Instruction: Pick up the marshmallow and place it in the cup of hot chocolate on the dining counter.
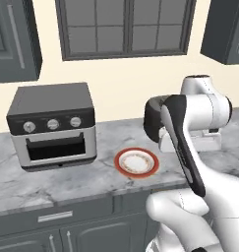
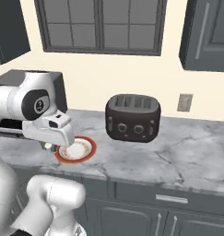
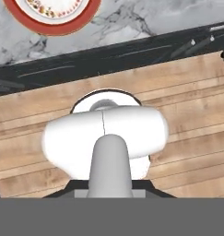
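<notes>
My gripper point(image 2: 49, 146) hangs from the pale hand, fingers pointing down, above the floor in front of the worktop's edge. The fingers are tiny there and half hidden by the hand, so I cannot tell how the jaws stand. A small pale speck sits at the fingertips, and I cannot tell whether it is the marshmallow. The cup of hot chocolate and the dining counter are out of view. The hand view looks straight down past my own white body at the plate point(image 3: 51, 14) and the worktop's front edge.
The plate point(image 1: 136, 162) lies on a grey-veined marble worktop point(image 1: 67, 182) with grey cabinet fronts. A toaster oven point(image 1: 53, 125) stands at its left and a black toaster point(image 2: 132, 118) at its right. Below the worktop's edge is wooden floor point(image 3: 191, 92).
</notes>
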Available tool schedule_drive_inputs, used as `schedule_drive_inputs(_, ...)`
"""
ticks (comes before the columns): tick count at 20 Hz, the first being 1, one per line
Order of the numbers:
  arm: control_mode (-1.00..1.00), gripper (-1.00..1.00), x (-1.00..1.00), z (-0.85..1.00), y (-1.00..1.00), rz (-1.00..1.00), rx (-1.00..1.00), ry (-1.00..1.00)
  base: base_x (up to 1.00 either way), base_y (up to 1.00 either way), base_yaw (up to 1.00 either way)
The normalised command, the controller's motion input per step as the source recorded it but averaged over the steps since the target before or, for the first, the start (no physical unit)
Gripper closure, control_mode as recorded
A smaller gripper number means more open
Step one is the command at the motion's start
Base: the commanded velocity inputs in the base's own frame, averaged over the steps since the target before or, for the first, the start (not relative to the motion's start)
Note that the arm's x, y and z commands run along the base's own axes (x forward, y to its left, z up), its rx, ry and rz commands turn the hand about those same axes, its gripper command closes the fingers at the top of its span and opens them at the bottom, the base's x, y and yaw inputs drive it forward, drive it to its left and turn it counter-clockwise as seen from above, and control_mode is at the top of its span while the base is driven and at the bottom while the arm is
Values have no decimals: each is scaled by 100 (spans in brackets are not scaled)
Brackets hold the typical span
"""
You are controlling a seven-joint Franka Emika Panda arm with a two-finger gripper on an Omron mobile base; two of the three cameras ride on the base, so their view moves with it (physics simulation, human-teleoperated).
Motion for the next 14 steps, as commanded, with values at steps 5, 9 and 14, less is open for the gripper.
schedule_drive_inputs(5, 100, 100, 0, 0, 0, 0, 0, 0, -35, -97, -33)
schedule_drive_inputs(9, 100, 100, 0, 0, 0, 0, 0, 0, 0, -52, -73)
schedule_drive_inputs(14, 100, 100, 0, 0, 0, 0, 0, 0, 0, -20, -84)
